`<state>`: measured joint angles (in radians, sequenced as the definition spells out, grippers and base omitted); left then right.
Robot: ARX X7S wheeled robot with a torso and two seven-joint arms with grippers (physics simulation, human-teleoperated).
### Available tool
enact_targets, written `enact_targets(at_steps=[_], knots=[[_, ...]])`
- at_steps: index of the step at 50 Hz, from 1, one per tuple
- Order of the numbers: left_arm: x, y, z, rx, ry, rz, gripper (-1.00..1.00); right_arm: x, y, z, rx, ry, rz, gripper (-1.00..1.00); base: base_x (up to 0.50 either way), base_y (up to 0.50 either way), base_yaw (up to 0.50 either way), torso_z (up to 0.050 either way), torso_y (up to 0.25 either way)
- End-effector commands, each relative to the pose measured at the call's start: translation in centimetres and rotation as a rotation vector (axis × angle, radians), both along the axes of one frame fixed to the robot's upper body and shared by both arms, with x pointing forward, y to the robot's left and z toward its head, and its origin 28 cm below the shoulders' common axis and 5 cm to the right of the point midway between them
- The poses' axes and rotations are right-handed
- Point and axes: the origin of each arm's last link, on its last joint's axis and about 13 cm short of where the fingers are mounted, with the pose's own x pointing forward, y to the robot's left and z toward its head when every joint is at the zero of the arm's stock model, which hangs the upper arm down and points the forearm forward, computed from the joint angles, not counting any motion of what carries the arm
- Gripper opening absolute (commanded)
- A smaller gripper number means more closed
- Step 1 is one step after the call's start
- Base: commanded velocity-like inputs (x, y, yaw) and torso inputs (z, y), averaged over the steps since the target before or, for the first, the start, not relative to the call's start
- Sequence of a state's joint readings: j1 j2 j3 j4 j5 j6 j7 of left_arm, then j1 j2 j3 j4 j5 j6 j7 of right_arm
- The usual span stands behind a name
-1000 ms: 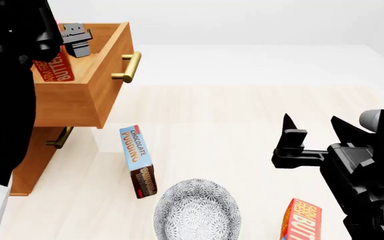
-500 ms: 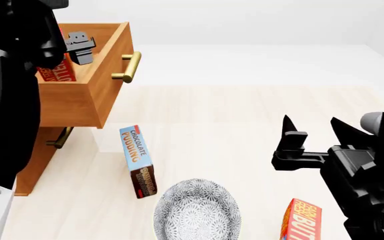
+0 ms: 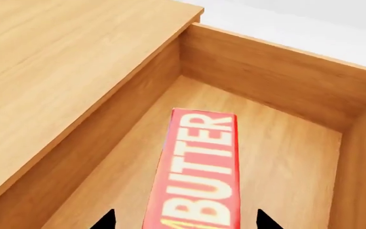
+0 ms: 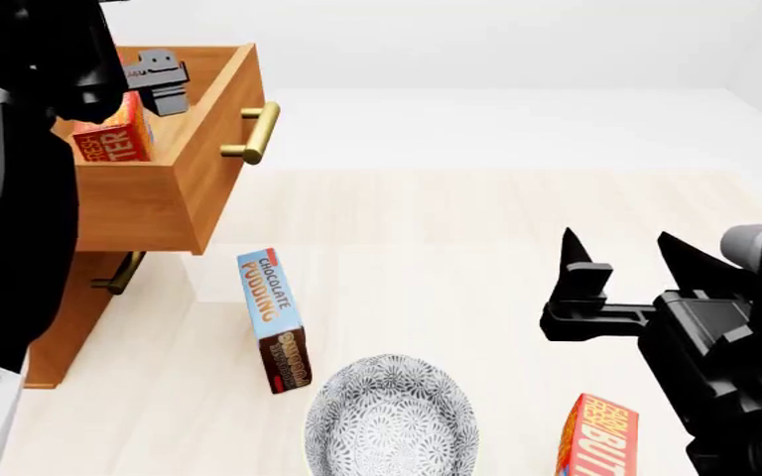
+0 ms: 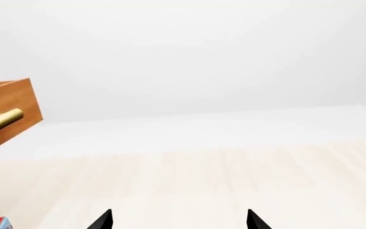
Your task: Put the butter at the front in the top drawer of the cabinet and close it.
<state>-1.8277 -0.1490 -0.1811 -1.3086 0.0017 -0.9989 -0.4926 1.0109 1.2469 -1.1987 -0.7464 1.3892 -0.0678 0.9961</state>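
The cabinet (image 4: pixel 83 297) stands under the left arm, its top drawer (image 4: pixel 176 188) pulled out with the brass handle (image 4: pixel 255 132) facing the open floor. The left gripper (image 3: pixel 184 220) hangs directly above the drawer's inside; in the left wrist view only its two dark fingertips (image 3: pixel 108 220) show, spread to either side of the carton and clear of its faces, so the jaws stand apart and grip nothing. The butter (image 3: pixel 199 167) lies inside the drawer, straight below that gripper, red lettered face up, its long axis running away from the fingertips toward the far inner wall and roughly parallel to the side walls; the word "BUTTER" reads along that axis. In the head view the same carton (image 4: pixel 114 139) sits just beneath and beside the gripper body, lying flat on the drawer's floor. The right gripper (image 4: pixel 615 260) hovers over the pale floor with its two pointed fingers wide apart and holding nothing. Near it, below its wrist, stands a second butter carton (image 4: pixel 599 436); farther off toward the cabinet are a patterned bowl (image 4: pixel 391 416) and a chocolate pudding box (image 4: pixel 273 317).
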Motion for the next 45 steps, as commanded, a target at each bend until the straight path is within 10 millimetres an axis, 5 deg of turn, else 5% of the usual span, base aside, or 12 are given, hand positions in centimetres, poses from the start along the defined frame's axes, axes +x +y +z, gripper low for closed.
enact_targets(at_steps=[1, 15, 27, 28, 29, 32, 36, 42, 45], knots=[[-0.1, -0.1, 0.6, 0.014, -0.018, -0.016, 1.00, -0.1, 0.0, 0.0, 0.001, -0.005, 0.004, 1.00, 0.00, 0.00, 0.00, 0.000, 0.000], [-0.4, -0.4, 2.9, 0.061, -0.103, -0.072, 1.00, -0.2, 0.0, 0.1, 0.001, -0.011, 0.007, 1.00, 0.00, 0.00, 0.00, 0.001, 0.000], [-0.5, -2.9, 5.6, 0.159, -0.236, -0.321, 1.00, -0.1, 0.0, 0.0, 0.001, -0.010, 0.009, 1.00, 0.00, 0.00, 0.00, 0.000, 0.000], [-0.8, -3.2, 4.6, 0.158, -0.189, -0.354, 1.00, -0.1, 0.0, 0.0, 0.001, -0.010, 0.009, 1.00, 0.00, 0.00, 0.00, 0.000, 0.000], [-1.2, -3.5, 3.6, 0.144, -0.139, -0.380, 1.00, -0.1, 0.0, 0.0, 0.002, -0.009, 0.009, 1.00, 0.00, 0.00, 0.00, 0.000, 0.000], [-4.0, -4.5, 5.4, 0.190, -0.291, -0.441, 1.00, -0.1, 0.0, 0.0, 0.001, -0.010, 0.011, 1.00, 0.00, 0.00, 0.00, 0.000, 0.000], [-6.5, -5.5, 4.6, 0.183, -0.307, -0.535, 1.00, -0.1, 0.0, 0.0, 0.003, -0.011, 0.011, 1.00, 0.00, 0.00, 0.00, 0.000, 0.000], [-8.2, -5.7, 2.1, 0.244, -0.291, -0.477, 1.00, -0.3, 0.0, 0.0, 0.006, -0.012, 0.010, 1.00, 0.00, 0.00, 0.00, 0.000, 0.000], [-10.3, -7.7, 0.7, 0.190, -0.280, -0.690, 1.00, -0.2, 0.1, -0.1, 0.007, -0.011, 0.011, 1.00, 0.00, 0.00, 0.00, 0.000, 0.000]])
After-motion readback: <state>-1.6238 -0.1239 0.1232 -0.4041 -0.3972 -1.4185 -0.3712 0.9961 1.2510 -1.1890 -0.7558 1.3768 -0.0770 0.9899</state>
